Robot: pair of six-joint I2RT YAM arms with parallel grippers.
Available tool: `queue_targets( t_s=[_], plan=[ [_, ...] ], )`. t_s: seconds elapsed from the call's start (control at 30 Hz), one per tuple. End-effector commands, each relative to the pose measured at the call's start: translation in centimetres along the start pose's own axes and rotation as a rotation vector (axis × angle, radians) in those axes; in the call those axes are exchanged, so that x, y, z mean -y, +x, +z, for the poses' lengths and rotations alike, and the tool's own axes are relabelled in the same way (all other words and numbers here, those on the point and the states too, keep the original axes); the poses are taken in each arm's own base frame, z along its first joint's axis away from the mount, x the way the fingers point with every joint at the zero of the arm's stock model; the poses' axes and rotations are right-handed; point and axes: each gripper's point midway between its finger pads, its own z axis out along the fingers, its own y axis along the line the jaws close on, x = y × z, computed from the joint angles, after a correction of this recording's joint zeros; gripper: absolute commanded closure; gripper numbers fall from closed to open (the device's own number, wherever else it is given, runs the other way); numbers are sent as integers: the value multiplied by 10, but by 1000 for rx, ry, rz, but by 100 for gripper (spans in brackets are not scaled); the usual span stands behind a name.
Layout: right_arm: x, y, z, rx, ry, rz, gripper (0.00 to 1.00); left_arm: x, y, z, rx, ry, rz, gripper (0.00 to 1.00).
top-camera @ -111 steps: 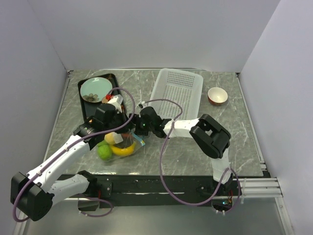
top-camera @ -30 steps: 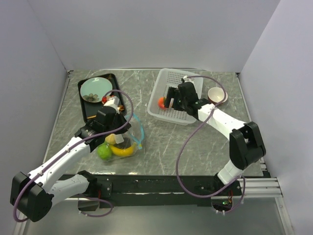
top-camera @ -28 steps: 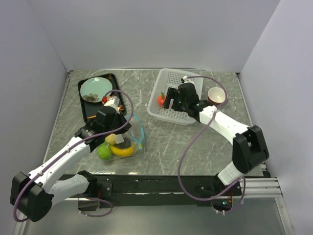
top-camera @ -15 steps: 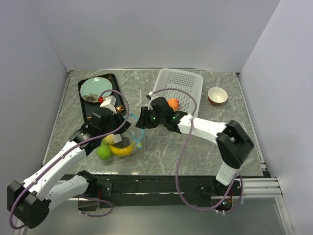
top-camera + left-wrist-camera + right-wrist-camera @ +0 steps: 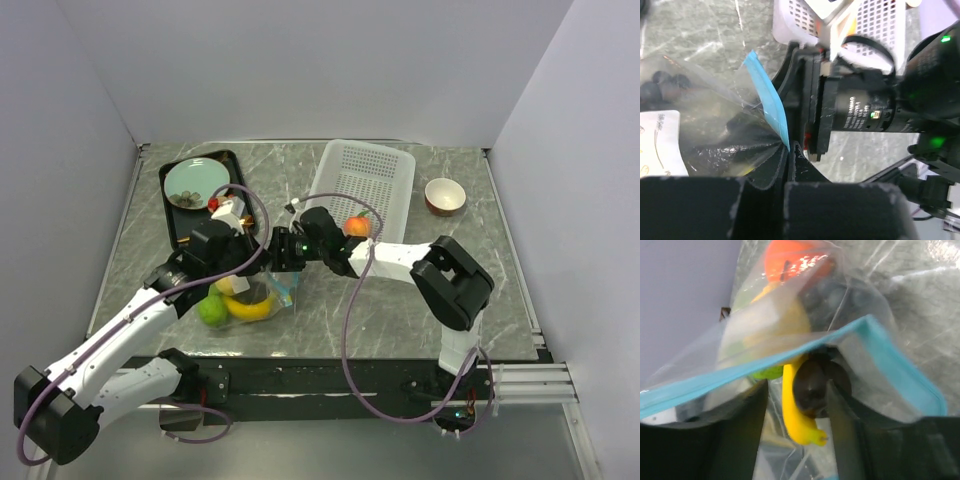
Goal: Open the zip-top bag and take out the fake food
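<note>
At the mouth of the zip-top bag [image 5: 805, 347], right claw [image 5: 796, 407] gapes; left claw [image 5: 788, 162] pinches its edge.

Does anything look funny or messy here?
Nothing is spilled or broken. The bag is just pulled crooked: the left gripper pinches its blue edge, the right gripper pokes into its mouth. One fruit sits alone in the basket.

The bag [image 5: 805, 305] is made of clear, crinkled, glossy plastic film, edged by a smooth teal zipper strip [image 5: 772, 107]. The banana [image 5: 795, 416] is moulded in shiny yellow plastic. The table [image 5: 400, 312] is finished as polished grey marble; the basket [image 5: 370, 175] at one o'clock is formed of white perforated plastic.
</note>
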Motion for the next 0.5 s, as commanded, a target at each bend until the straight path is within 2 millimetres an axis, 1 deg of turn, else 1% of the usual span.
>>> queue_targets(
  t_s=[0.0,0.13,0.27,0.3,0.37,0.4,0.47],
  plan=[
    [-26,7,13,-1,-143,23,33,45,-19,-5,50,149,31,99],
    [-24,12,15,3,-143,28,30,48,-18,-3,54,158,31,99],
    [-7,19,14,-2,-54,-6,30,33,-15,1,54,87,18,99],
    [-2,23,12,-2,-37,-6,30,30,-18,0,73,70,7,99],
    [2,26,12,7,-45,1,33,29,-16,-1,82,78,-11,99],
    [9,36,9,-4,-45,16,33,34,-21,-5,110,106,-17,99],
    [5,34,7,21,-88,34,33,36,-23,-8,125,120,-25,97]
  ],
)
